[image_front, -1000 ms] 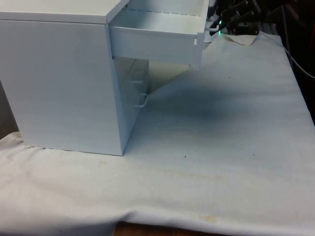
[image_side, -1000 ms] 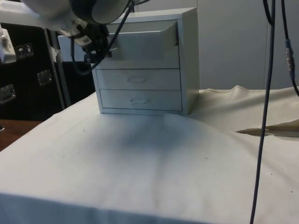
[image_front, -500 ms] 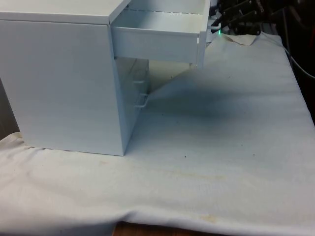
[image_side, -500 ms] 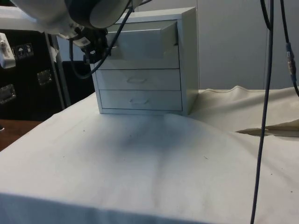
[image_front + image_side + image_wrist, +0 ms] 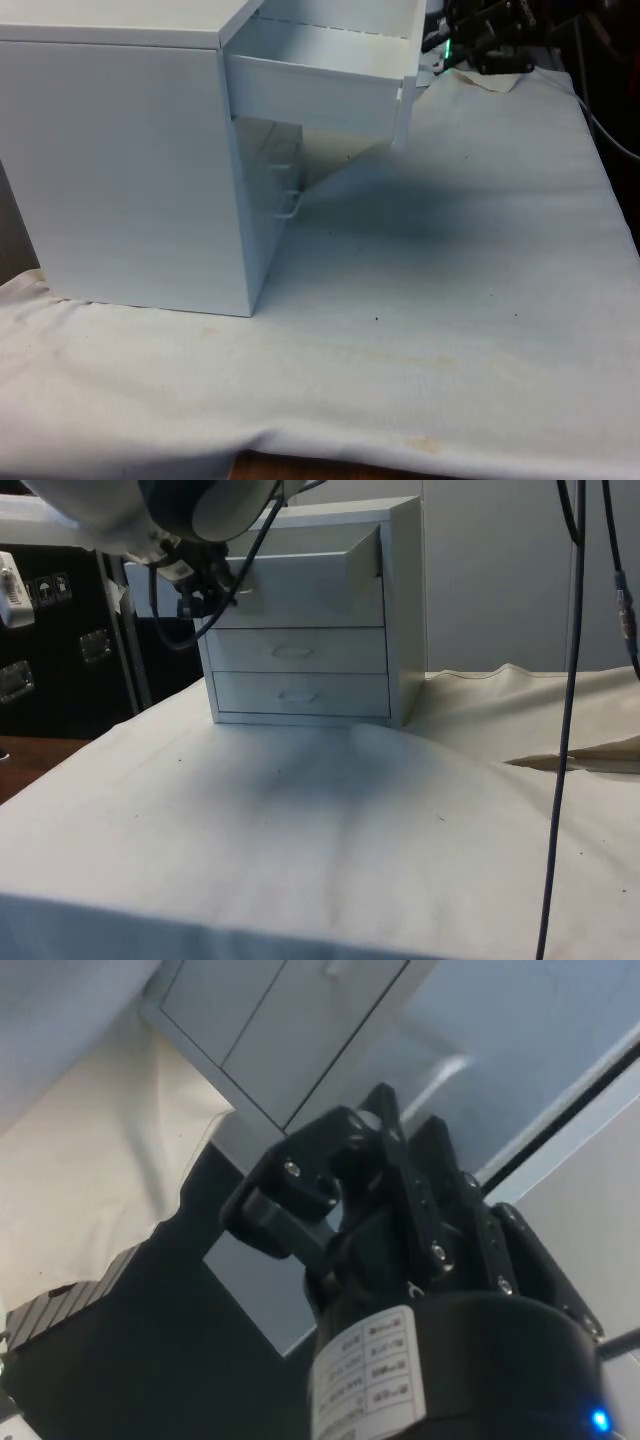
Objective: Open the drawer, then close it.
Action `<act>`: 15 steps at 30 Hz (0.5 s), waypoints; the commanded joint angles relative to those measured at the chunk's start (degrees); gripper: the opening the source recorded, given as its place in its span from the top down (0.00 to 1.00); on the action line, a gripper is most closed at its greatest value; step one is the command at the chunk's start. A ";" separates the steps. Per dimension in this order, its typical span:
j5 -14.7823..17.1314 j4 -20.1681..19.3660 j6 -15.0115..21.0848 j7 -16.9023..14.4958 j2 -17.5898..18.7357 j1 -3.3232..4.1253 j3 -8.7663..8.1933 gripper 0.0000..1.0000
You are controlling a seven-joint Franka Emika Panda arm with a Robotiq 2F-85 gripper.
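White chest of drawers (image 5: 130, 160) stands on the counter (image 5: 450, 300), which is covered by a white cloth. All places below are given relative to the chest.

Top drawer (image 5: 315, 85) is pulled partway out of the chest, projecting from its front face toward the front view's right. In the side view the same drawer (image 5: 300, 575) sits proud of the two drawers below it; both lower drawers are flush and shut. A thin handle on a lower drawer shows in the front view, under the open one.

Gripper (image 5: 205, 585) is at the level of the top drawer, just at the outer end of its front panel, on the side away from the chest body. Jaws: parted a little; cannot tell from these views whether they are clamped on anything.
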 commanded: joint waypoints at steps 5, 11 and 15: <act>-0.06 0.00 -0.06 -0.06 -0.06 -0.06 0.00 0.56; -0.06 0.00 -0.06 -0.06 -0.06 -0.06 0.00 0.26; 0.11 0.29 -0.46 0.17 0.23 0.23 0.23 0.02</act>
